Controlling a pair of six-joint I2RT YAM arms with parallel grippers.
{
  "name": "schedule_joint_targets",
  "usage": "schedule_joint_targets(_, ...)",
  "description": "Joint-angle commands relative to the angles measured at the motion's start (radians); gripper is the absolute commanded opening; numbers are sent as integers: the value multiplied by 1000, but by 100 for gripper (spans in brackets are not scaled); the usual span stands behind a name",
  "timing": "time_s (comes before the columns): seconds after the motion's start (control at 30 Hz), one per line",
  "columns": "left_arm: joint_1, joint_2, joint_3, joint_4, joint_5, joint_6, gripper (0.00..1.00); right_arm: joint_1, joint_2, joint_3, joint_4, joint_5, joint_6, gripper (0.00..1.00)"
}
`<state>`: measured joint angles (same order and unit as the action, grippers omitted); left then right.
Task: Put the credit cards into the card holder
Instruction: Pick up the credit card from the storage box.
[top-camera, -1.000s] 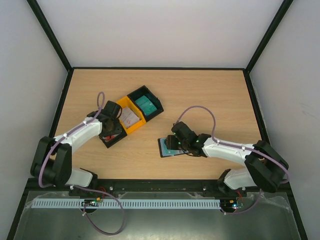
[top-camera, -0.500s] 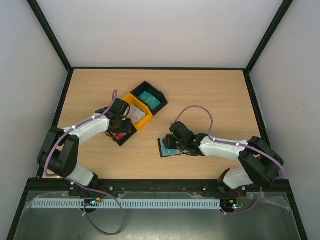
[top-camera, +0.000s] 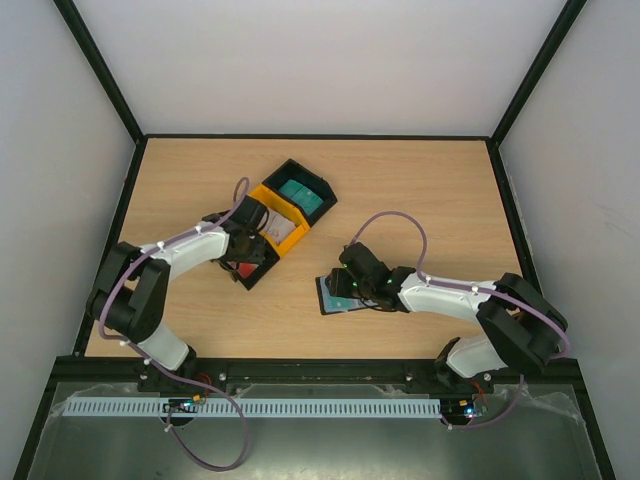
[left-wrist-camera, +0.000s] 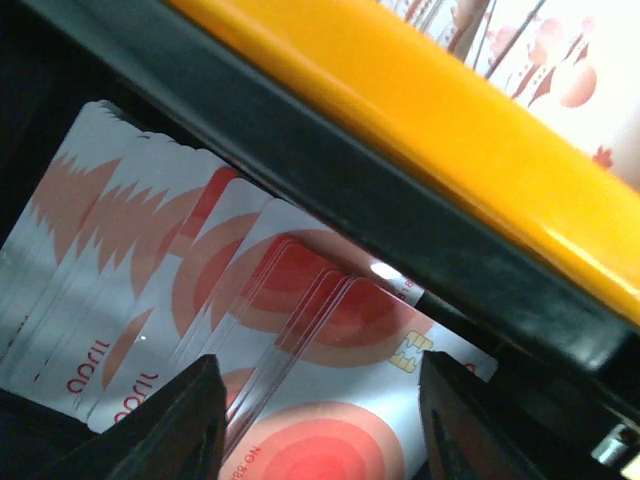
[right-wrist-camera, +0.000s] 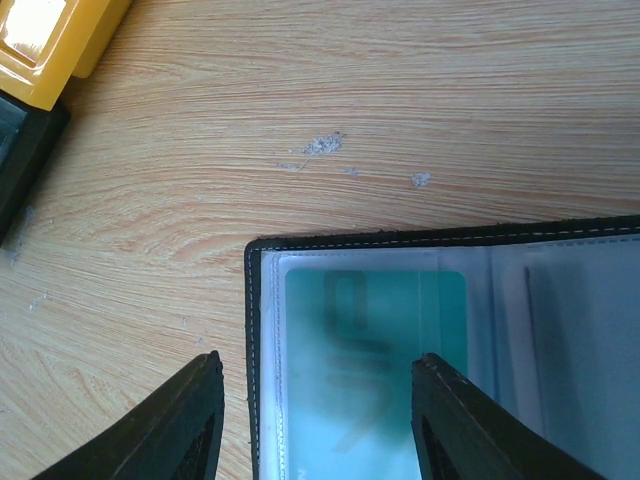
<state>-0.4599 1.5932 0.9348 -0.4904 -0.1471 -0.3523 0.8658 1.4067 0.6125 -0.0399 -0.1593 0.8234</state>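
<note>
Your left gripper (top-camera: 250, 252) hangs with its jaws wide over the black bin (top-camera: 246, 272) that touches the yellow bin (top-camera: 280, 222) on its near-left side. In the wrist view its fingers (left-wrist-camera: 195, 420) straddle a fanned stack of red-and-white cards (left-wrist-camera: 250, 330), and nothing is gripped yet. So the step in hand looks like picking one card.

The cards overlap like shingles, so a flat pinch will likely take several at once. Aim for the topmost card, the one with the chip lying nearest the yellow bin's wall (left-wrist-camera: 450, 130). Catch it by a free edge rather than its face. That wall and the black rim under it sit close to your far finger. Come down steeply and lift straight up before you swing away, or the card may snag on the rim.

The holder (top-camera: 335, 294) lies open on the table (top-camera: 420, 190), to the near right of the yellow bin and well apart from it. Your right gripper (top-camera: 352, 284) is over the holder's left corner with its jaws spread. I cannot tell whether it presses on the holder. One clear pocket already shows a teal card (right-wrist-camera: 375, 360), and the pocket beside it looks free. Pin the holder with the right gripper so it does not slide, and bring the new card in low, leading edge first, along the pocket's mouth.
</note>
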Motion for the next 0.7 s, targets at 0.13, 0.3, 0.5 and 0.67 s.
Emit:
schedule_joint_targets(0.13,15,63,-6,-1,52,10,49,6,-21,-23,8,20,21,51)
schedule_joint_targets(0.3,15,71,-2,-14,87,2,43,6,-31,-30,6,26,26,51)
schedule_joint_targets(0.5,16,41,2,-26,139,-2,34,6,-31,-33,10,28,26,51)
schedule_joint_targets(0.67,15,27,15,-47,179,-1,31,5,-32,-41,11,32,28,51)
